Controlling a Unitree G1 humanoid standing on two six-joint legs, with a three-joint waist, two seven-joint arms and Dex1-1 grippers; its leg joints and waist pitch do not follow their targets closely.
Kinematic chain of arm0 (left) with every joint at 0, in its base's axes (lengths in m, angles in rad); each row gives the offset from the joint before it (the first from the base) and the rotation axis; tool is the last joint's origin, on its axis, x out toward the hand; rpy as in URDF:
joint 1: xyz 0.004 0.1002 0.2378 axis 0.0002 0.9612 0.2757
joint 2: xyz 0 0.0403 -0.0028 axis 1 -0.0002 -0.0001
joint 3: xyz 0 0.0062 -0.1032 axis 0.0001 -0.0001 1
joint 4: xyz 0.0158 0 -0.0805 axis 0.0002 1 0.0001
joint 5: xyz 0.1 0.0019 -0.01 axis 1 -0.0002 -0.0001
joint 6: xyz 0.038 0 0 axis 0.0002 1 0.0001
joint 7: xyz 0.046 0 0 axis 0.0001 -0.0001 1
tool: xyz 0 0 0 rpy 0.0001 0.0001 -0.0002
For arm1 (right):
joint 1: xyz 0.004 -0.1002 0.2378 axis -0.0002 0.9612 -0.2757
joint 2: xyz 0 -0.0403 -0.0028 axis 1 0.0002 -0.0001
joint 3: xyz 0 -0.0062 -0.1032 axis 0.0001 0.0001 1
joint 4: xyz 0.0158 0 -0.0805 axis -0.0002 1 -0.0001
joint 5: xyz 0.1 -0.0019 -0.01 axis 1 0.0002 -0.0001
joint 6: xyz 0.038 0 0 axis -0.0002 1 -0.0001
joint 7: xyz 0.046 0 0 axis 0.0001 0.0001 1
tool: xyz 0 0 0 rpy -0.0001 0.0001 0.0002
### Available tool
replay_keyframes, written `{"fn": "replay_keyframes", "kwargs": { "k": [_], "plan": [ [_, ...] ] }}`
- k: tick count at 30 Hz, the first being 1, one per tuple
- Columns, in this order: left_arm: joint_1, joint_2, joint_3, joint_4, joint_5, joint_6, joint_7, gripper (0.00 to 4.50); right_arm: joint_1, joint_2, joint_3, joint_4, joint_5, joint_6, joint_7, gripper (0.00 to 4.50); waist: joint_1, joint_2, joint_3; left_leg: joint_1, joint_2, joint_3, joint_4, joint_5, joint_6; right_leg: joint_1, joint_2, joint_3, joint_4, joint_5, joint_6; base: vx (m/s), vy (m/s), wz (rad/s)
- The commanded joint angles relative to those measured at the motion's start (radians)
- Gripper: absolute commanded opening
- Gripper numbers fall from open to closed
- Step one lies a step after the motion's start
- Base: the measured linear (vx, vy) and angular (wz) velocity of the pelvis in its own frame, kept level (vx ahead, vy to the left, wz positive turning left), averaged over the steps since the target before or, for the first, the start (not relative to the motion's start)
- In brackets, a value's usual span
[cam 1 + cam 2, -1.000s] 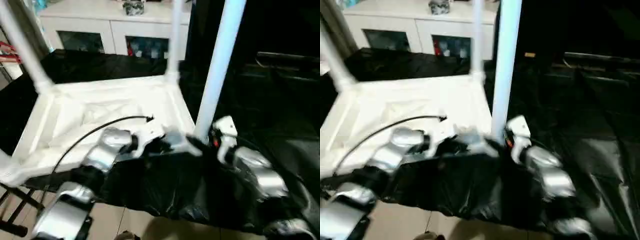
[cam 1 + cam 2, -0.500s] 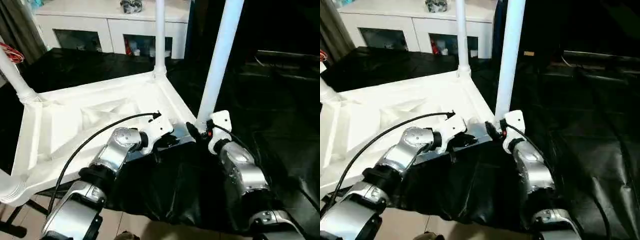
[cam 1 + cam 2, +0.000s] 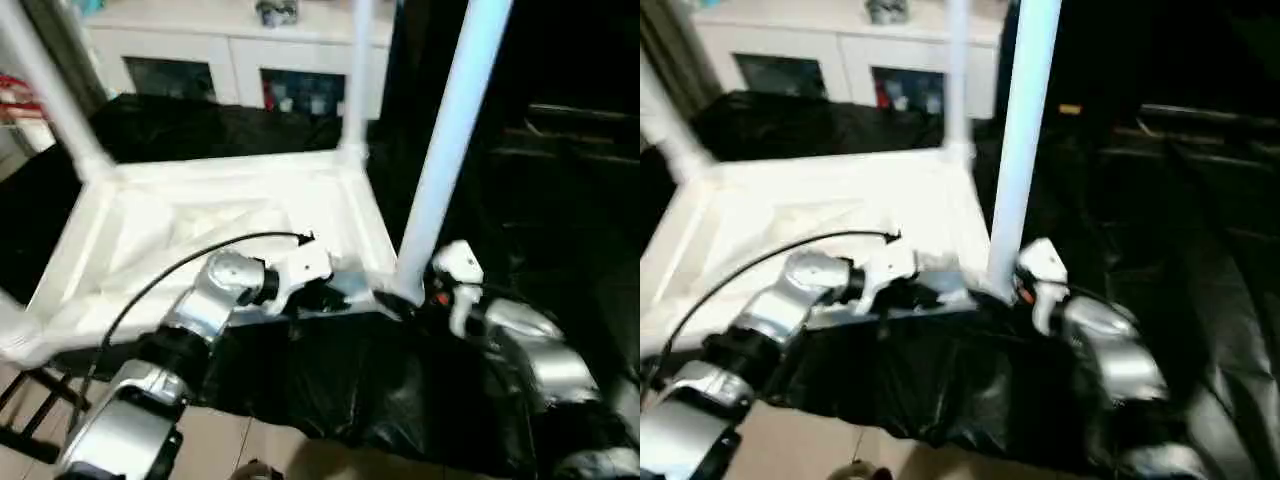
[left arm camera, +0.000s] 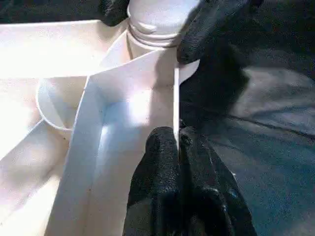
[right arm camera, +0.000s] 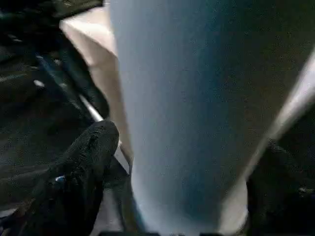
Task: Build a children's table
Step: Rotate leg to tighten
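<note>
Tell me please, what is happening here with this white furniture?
A humanoid robot is putting together a children's table. The white tabletop lies upside down on a black-covered surface, with legs standing up from its corners. The left claw is shut on the thin rim of the tabletop near one corner. The right claw has its fingers on either side of the base of the nearest leg, at that same corner.

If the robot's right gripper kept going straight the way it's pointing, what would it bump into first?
Most likely the white table leg right in front of it. In the right wrist view that leg stands between the open black fingers of the right gripper, just above the corner socket. Depth is hard to judge.
</note>
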Motion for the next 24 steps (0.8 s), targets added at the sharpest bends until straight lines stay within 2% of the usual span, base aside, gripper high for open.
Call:
{"fn": "replay_keyframes", "kwargs": {
  "k": [1,4,7,11,13,24],
  "plan": [
    [-0.019,-0.015,-0.005,-0.039,-0.027,-0.019,0.005,0.00,0.016,-0.001,0.109,-0.083,0.037,0.026,0.147,3.78,0.001,-0.012,-0.066,0.026,0.044,-0.012,-0.071,-0.331,0.039,0.040,-0.052,0.044,-0.069,-0.343,-0.194,0.000,0.000,0.00],
    [-0.020,0.006,-0.009,-0.047,-0.045,-0.025,-0.060,0.00,0.037,-0.057,0.142,-0.146,0.056,0.079,0.248,3.78,0.009,-0.015,-0.065,0.022,0.045,-0.014,-0.073,-0.331,0.039,0.045,-0.051,0.043,-0.068,-0.353,-0.186,0.000,0.000,0.00],
    [-0.021,0.020,-0.013,-0.055,-0.056,-0.025,-0.109,0.00,0.039,-0.076,0.156,-0.170,0.064,0.092,0.290,3.78,0.012,-0.016,-0.068,0.019,0.046,-0.015,-0.072,-0.309,0.043,0.045,-0.054,0.045,-0.064,-0.331,-0.188,0.000,0.000,0.00],
    [-0.020,0.038,-0.022,-0.057,-0.055,-0.037,-0.148,0.00,0.048,-0.101,0.178,-0.200,0.071,0.116,0.335,3.78,0.017,-0.015,-0.069,0.022,0.046,-0.013,-0.069,-0.298,0.042,0.042,-0.055,0.045,-0.063,-0.321,-0.199,0.000,0.000,0.00],
    [-0.021,0.045,-0.024,-0.055,-0.053,-0.042,-0.156,0.00,0.051,-0.108,0.185,-0.211,0.073,0.124,0.344,3.52,0.020,-0.015,-0.069,0.021,0.047,-0.014,-0.070,-0.296,0.041,0.043,-0.054,0.046,-0.061,-0.317,-0.196,0.000,0.000,0.00],
    [-0.029,0.051,-0.016,-0.033,-0.050,-0.058,-0.158,0.00,0.059,-0.112,0.193,-0.229,0.055,0.116,0.342,2.75,0.023,-0.013,-0.068,0.024,0.046,-0.014,-0.071,-0.316,0.026,0.041,-0.055,0.045,-0.064,-0.336,-0.193,0.000,0.000,0.00]
  ]
}}
